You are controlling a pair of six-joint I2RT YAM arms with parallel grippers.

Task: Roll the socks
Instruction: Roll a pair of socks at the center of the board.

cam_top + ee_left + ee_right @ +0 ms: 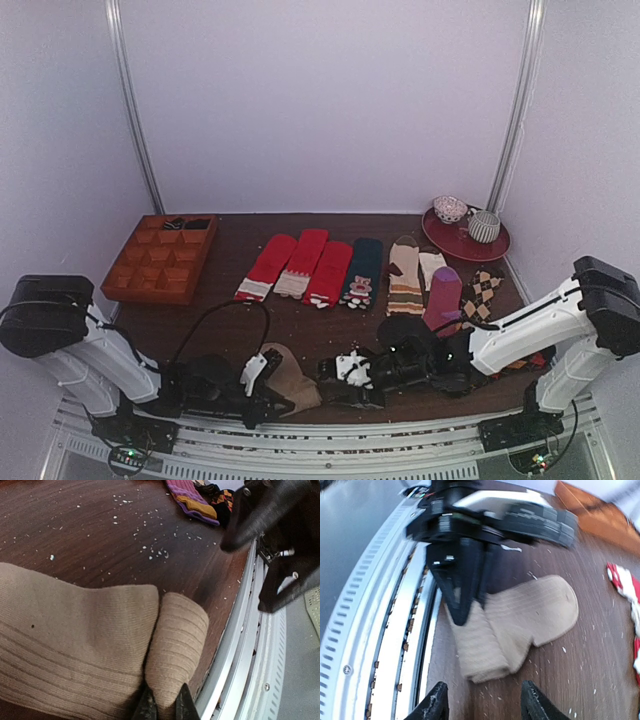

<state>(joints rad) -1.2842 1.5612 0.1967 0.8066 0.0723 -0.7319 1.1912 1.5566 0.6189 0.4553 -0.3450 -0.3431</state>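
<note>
Two grippers flank the tan socks (290, 380): left gripper (165, 704) pinches the folded end, right gripper (482, 700) is parted, empty; best rolled tightly.

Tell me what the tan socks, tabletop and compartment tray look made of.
Tan socks: soft knit fabric, matte; ribbed rows show and the fabric folds limply. Fibre can't be told.
Tabletop: dark wood or wood-look laminate with a slight sheen; streaky grain is visible, dusted with white specks.
Compartment tray: reddish-brown, matte, with rigid dividers; probably wood, possibly plastic, too small to tell.
</note>
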